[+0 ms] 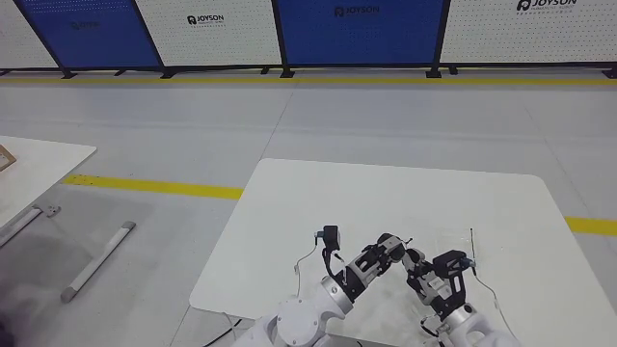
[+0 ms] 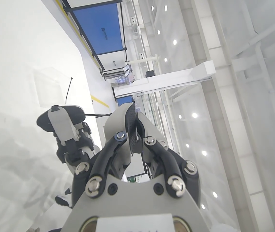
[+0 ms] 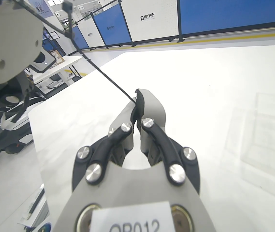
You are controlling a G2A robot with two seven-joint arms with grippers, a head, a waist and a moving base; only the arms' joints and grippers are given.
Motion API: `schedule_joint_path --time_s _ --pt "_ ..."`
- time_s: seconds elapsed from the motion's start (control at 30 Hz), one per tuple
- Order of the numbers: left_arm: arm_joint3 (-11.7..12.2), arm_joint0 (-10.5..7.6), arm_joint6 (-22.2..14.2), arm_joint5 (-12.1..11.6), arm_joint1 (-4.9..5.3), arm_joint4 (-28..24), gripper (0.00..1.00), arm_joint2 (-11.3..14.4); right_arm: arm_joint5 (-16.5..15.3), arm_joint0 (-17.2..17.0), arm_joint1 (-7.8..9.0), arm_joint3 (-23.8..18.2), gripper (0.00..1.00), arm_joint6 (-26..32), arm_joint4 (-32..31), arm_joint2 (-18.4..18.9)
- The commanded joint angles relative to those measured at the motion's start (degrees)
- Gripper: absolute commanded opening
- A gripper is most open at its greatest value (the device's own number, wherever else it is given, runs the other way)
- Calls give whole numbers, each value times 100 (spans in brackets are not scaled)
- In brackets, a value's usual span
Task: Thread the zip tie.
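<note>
Right end effector [image 3: 137,103] clamps zip tie [image 3: 103,73]; it juts beyond the fingertips.

We see a white surface [image 1: 386,202] with rounded corners on a grey floor [image 1: 193,125]. Toward 4 o'clock on it lies what may be a clear plastic tray [image 3: 260,131], its outline faint. A second white table [image 1: 39,164] stands at 9 o'clock. Blue and white partition panels [image 1: 357,10] span 12 o'clock, and a yellow floor line [image 1: 154,186] passes beneath the surface.

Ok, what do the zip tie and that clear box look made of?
The zip tie looks like matte black plastic, maybe nylon: a thin bending strap. The clear box looks like glossy transparent plastic, perhaps acrylic: the table shows through its walls.
</note>
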Motion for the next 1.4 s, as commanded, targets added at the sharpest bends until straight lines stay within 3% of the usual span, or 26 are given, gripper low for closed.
schedule_joint_path --time_s 0.0,0.47,0.5,0.53,0.93,1.13,1.37 --pt "-12 10 -2 -10 2 5 0 -1 7 8 -1 12 0 -2 -11 -11" --pt "-51 90 -1 -55 13 76 0 16 -4 67 -16 88 0 -52 55 -100" --pt "-29 76 0 -34 10 66 0 22 4 74 -18 86 66 -56 90 -99" --pt "-11 64 1 -22 8 54 0 27 22 75 -21 79 100 -71 128 -95" --pt "156 24 328 108 -13 -322 0 -154 -11 -267 30 -244 100 -684 783 359" --pt "196 54 307 120 -4 -382 0 -230 -11 -456 101 -357 100 -1054 1299 545" --pt "195 56 287 116 -4 -392 0 -228 -11 -465 107 -355 100 -1083 1317 547"
